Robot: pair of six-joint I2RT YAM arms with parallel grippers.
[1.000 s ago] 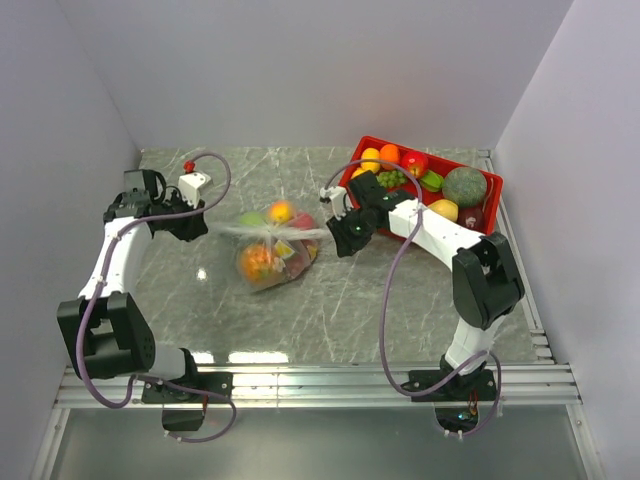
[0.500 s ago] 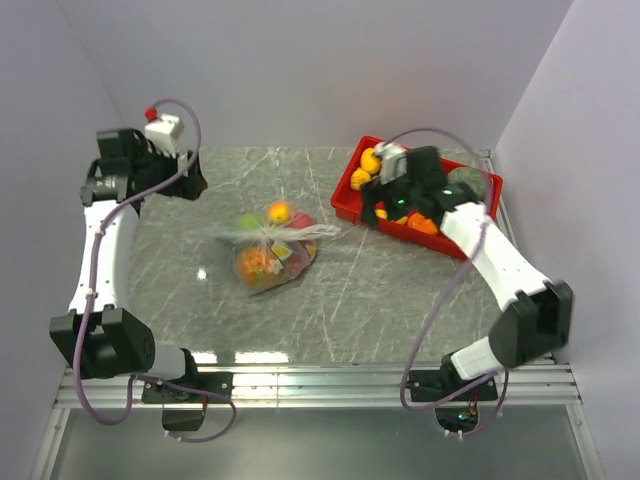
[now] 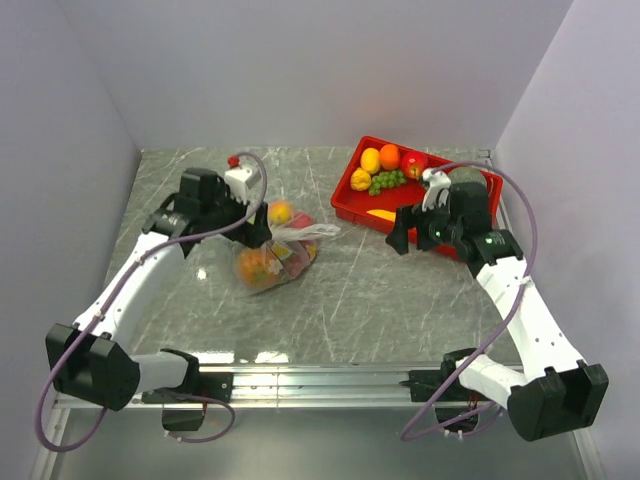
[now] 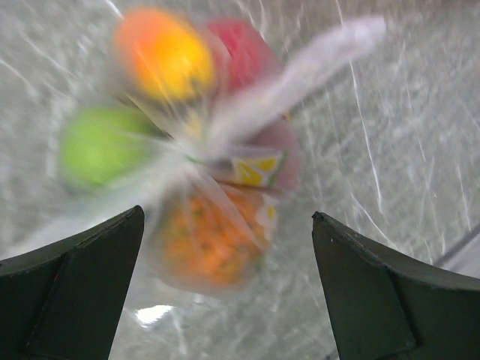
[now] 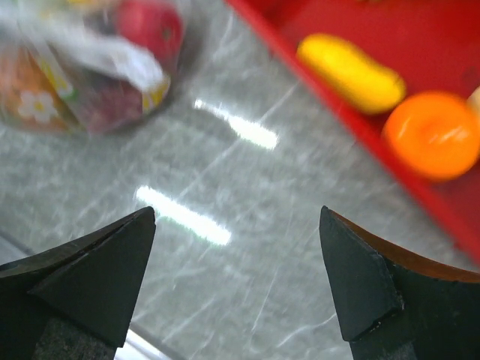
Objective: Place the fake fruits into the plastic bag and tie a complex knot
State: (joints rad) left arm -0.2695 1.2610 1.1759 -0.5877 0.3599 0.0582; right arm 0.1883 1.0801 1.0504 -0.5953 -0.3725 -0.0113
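1. Grey veined marble forms the desk (image 3: pixel 350 290), boxed in by plain white walls, with a red tray (image 5: pixel 427 30) at its far right.
2. On the desk, left of centre and well apart from the tray, lies the plastic bag (image 3: pixel 272 258). Several fake fruits (image 4: pixel 161 52) show through the film: 1 orange, 1 green, 1 red and 1 pebbled orange, all blurred in the left wrist view.
3. At the bag's top the film gathers into a bunched neck, the knot (image 4: pixel 199 146). From it 1 whitish tail (image 4: pixel 322 52) runs out toward the tray side. Blur hides how tight it is.
4. Directly over the bag hangs the left claw (image 4: pixel 226 216), fingers spread wide, holding nothing.
5. Equally spread and empty, the right claw (image 5: pixel 236 214) sits above bare desk between the bag and the tray's near wall.
6. More fruit lies in the tray, including green grapes (image 3: pixel 388 180).
7. Handling, as a judgement: the film looks thin, soft and slippery, likely to crumple or tear under a hard pull. The load seems light, but round fruits will roll and shift the bag.
8. A good hold is probably the tail or the gathered neck, where the film lies several layers thick. The taut belly over the fruit seems a poor place to pinch.
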